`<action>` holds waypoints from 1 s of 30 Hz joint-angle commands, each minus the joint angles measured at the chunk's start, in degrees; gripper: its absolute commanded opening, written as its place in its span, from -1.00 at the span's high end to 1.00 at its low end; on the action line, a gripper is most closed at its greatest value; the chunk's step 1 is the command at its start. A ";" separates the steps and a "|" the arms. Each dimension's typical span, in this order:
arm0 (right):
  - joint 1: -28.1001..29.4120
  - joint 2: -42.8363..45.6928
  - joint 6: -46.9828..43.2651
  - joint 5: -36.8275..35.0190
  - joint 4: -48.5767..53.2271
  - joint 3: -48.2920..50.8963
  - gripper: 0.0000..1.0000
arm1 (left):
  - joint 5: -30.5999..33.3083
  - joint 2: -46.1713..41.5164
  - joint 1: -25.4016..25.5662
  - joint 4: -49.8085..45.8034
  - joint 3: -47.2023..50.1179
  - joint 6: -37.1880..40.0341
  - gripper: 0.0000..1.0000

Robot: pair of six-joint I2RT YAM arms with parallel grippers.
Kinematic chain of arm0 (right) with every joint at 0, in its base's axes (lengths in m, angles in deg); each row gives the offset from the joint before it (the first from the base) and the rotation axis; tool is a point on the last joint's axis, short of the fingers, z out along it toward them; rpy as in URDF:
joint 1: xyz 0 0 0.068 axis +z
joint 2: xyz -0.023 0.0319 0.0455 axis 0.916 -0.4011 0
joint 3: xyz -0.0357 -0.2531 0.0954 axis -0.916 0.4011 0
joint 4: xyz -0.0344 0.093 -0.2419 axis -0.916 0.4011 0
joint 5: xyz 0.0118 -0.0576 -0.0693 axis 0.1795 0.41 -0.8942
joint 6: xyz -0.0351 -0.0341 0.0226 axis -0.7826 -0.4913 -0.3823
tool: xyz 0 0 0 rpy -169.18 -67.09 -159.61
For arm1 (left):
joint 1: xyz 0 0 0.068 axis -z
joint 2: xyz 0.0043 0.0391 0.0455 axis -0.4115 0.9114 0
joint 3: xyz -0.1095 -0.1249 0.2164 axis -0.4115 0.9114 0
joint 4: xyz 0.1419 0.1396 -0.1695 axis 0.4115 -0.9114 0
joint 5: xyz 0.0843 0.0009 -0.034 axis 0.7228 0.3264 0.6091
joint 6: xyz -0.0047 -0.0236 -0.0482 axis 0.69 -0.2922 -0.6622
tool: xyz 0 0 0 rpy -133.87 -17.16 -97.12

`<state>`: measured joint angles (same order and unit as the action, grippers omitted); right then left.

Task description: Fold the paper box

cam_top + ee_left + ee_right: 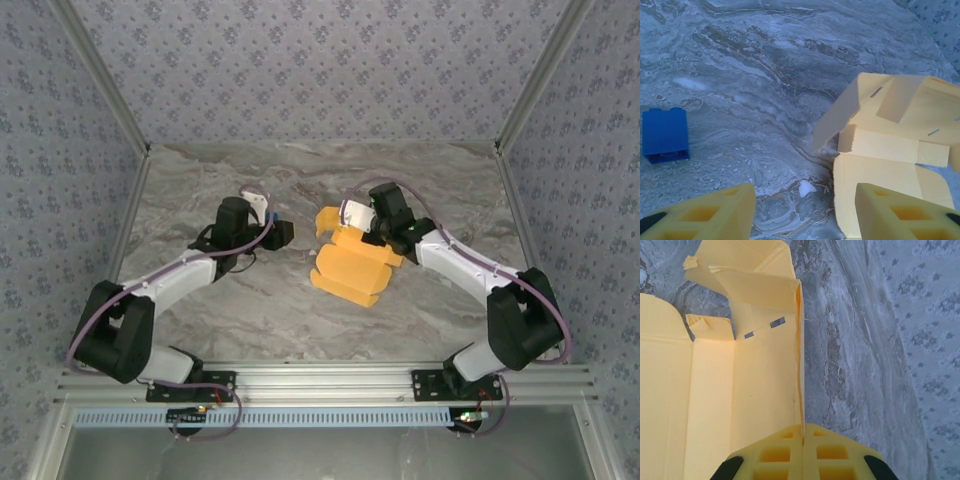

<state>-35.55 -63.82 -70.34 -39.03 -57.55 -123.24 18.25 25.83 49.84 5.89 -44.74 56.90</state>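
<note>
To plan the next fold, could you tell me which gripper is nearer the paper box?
Right. The right gripper is shut on a wall of the paper box; the left gripper hangs open, apart, on its left.

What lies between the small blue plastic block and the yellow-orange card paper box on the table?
Nothing: in the left wrist view the stretch between the small blue plastic block and the yellow-orange card paper box is bare grey marbled tabletop.

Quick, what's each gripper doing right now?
Left gripper: open, holding nothing.
Right gripper: closed on the upright edge of the paper box.
</note>
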 commanded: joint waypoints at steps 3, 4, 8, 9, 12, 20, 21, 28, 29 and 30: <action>1.08 -1.07 -11.61 -1.49 -11.55 4.55 1.00 | 0.81 6.68 -1.02 -1.58 -5.41 1.68 -0.11; 1.15 -1.36 -12.98 -2.05 -13.76 5.43 1.00 | 0.56 8.27 -1.02 -1.92 -6.77 2.16 -0.11; 1.26 -2.11 -17.11 -2.93 -21.30 8.54 1.00 | -0.43 14.14 -1.02 -3.55 -11.44 4.92 -0.10; 1.21 -2.24 -17.87 -3.14 -22.66 9.06 1.00 | -0.34 15.22 -1.02 -4.03 -12.32 5.70 -0.11; 1.17 -3.11 -20.59 -3.94 -27.48 10.89 1.00 | -1.34 18.66 -1.02 -5.40 -15.14 8.45 -0.10; 1.24 -3.96 -24.89 -3.46 -35.75 14.77 1.00 | -6.54 25.94 -1.02 -7.23 -20.14 15.67 -0.07; 1.23 -3.91 -25.06 -3.37 -35.84 14.93 1.00 | -7.26 26.41 -1.04 -7.05 -20.41 16.58 -0.06; 1.63 -4.50 -26.81 -4.35 -38.73 16.47 1.00 | -15.55 29.62 -1.02 -5.69 -21.99 21.13 -0.03; 1.67 -4.58 -27.01 -4.42 -39.33 16.65 1.00 | -16.68 29.83 -1.02 -5.23 -21.98 21.69 -0.03; 1.63 -4.67 -27.18 -4.35 -39.75 16.95 1.00 | -17.22 29.93 -1.04 -5.00 -22.00 22.07 -0.03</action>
<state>-34.21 -67.60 -95.13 -42.54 -94.16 -107.52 6.51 55.06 49.05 -0.30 -65.00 75.52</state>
